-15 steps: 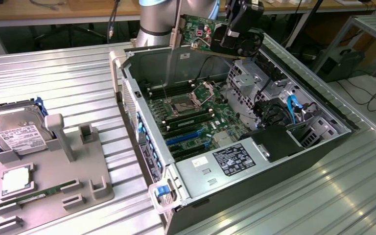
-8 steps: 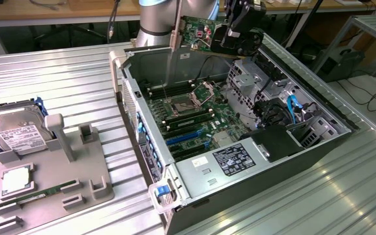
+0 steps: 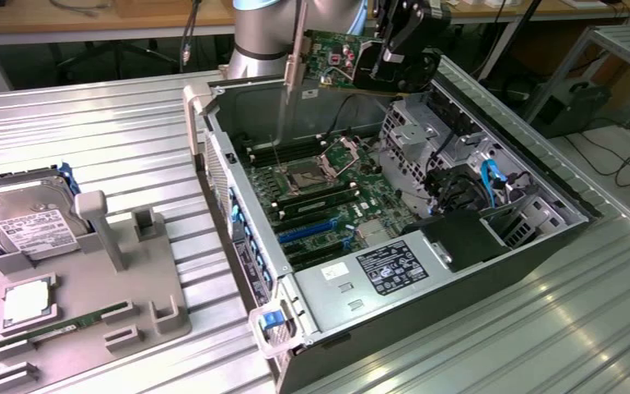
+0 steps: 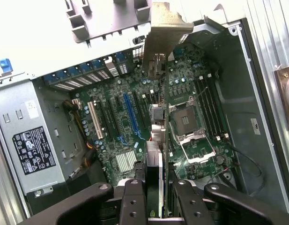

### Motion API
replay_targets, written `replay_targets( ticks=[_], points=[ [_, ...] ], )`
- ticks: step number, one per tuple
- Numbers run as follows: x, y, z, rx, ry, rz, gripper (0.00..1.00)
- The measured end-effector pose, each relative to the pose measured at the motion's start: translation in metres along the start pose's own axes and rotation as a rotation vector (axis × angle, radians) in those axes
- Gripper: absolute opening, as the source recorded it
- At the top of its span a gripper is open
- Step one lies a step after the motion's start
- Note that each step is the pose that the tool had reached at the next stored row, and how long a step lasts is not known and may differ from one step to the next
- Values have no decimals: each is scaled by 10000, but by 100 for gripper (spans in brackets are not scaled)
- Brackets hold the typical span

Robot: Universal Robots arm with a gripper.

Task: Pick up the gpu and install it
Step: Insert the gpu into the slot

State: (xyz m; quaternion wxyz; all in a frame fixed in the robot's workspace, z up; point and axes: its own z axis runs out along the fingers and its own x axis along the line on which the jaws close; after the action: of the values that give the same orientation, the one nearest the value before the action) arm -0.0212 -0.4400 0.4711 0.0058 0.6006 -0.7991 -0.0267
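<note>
Exterior view is showing the gripper [image 3: 372, 64] clamping the gpu [image 3: 331, 49] by one end, jaws closed on the green board, and holding it in the air above the far end of the open case [image 3: 425, 316]. The card is standing on edge. Its long axis is running across the scene from the exterior view's right, where the gripper is holding it, to the exterior view's left, where its silver bracket [image 3: 289, 82] is hanging down by the case's far left corner. It is touching nothing but the gripper. Down on the motherboard [image 3: 370, 197], the blue slots [image 3: 306, 234] are lying well below the card and nearer the camera, their length running roughly the same way as the card's. Wrist view is looking along the board's edge between the two fingers [image 4: 135, 201], and the blue slots are appearing to sit to one side of that line, so the card is not yet hanging directly over them.
</note>
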Motion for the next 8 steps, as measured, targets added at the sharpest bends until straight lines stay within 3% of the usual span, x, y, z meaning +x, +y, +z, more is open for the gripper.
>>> replay_targets(
  ticks=[8],
  points=[
    [0,0,0,-14,31,-608,27]
  ],
)
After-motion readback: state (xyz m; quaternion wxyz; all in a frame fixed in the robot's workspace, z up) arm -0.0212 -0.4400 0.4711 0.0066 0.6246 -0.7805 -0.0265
